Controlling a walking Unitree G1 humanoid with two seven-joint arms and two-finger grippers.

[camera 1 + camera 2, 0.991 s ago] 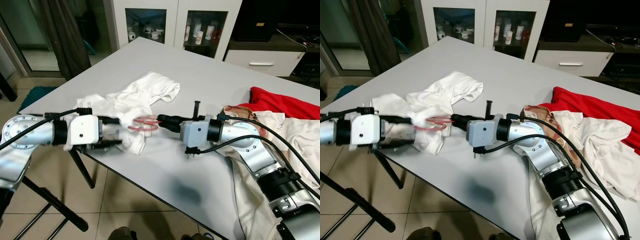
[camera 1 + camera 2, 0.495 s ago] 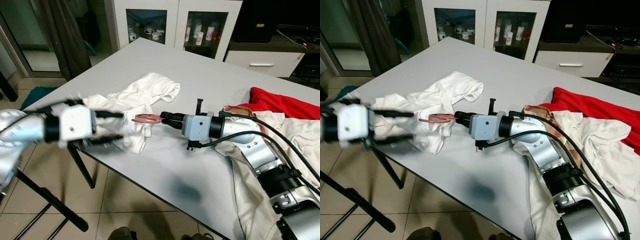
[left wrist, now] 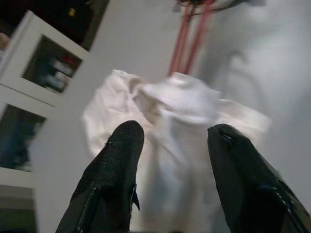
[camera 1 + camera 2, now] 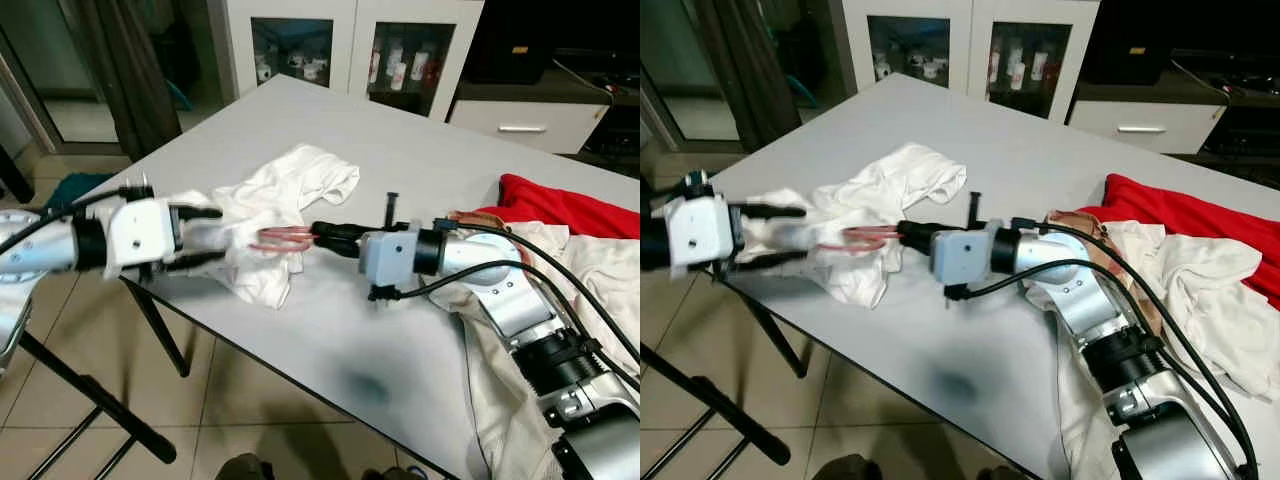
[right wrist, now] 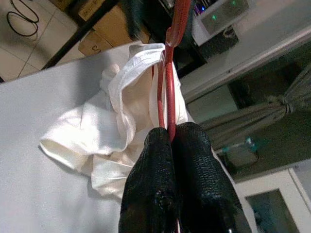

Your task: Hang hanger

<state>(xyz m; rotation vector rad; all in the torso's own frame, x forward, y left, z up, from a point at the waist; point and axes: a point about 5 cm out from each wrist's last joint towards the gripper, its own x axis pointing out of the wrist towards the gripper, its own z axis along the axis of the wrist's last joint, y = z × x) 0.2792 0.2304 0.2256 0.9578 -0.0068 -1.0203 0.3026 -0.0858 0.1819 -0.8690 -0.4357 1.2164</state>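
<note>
So the table [image 4: 420,170] runs diagonally across the frame, one corner toward the lower left. A crumpled shirt [image 4: 285,195] lies on it left of centre, near that edge. The right gripper [image 4: 322,235] sits mid-frame just right of the shirt, clamped on a hanger [image 4: 282,240] that sticks out leftward over the cloth. The left gripper [image 4: 205,238] comes in from the left edge, fingers spread on either side of the shirt's near end. More clothes [image 4: 575,225] are piled on the table's right side. A cabinet [image 4: 350,45] stands behind the table at top centre, a curtain [image 4: 120,60] at upper left
</note>
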